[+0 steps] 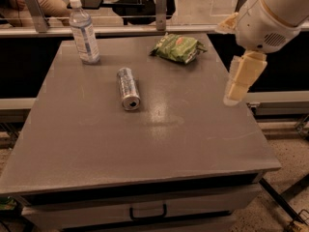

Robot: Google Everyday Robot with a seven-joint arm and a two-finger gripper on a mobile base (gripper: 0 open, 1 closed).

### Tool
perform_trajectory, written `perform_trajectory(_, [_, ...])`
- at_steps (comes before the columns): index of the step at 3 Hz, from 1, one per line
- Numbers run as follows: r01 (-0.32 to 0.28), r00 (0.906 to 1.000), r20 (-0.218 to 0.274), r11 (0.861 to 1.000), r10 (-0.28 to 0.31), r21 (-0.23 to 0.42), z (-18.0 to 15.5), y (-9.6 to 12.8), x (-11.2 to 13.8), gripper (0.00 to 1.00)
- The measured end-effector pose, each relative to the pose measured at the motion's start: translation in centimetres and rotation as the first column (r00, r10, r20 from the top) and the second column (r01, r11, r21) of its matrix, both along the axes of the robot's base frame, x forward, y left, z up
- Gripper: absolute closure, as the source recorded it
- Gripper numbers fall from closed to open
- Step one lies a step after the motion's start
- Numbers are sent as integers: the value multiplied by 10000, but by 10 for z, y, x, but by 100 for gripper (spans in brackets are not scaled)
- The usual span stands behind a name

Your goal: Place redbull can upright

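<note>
Tool [237, 83], grip unclear, hangs pointing down over table [145, 149] edge, apart from redbull can [128, 88].

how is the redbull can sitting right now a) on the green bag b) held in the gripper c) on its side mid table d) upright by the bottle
C: the redbull can lies on its side near the middle of the table, one end facing the camera, while the gripper hangs by the table's right edge, well apart from the can.
</note>
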State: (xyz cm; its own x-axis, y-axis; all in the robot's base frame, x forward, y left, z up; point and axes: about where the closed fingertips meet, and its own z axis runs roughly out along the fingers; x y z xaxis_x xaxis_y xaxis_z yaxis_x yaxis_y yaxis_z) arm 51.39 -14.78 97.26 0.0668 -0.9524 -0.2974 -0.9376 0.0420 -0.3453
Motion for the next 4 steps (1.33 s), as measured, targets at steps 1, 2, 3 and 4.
perform_trajectory(1, [-1105, 9924, 555, 9939, 1102, 33, -1, 20, 25, 0])
perform_trajectory(2, [-2251, 9685, 1065, 9743, 2250, -115, -3, 39, 40, 0])
perform_trajectory(3, [-3320, 9312, 1492, 9428, 3327, -299, -5, 55, 51, 0])
perform_trajectory(4, [-4546, 8650, 1950, 8866, 4623, -851, -10, 73, 61, 0])
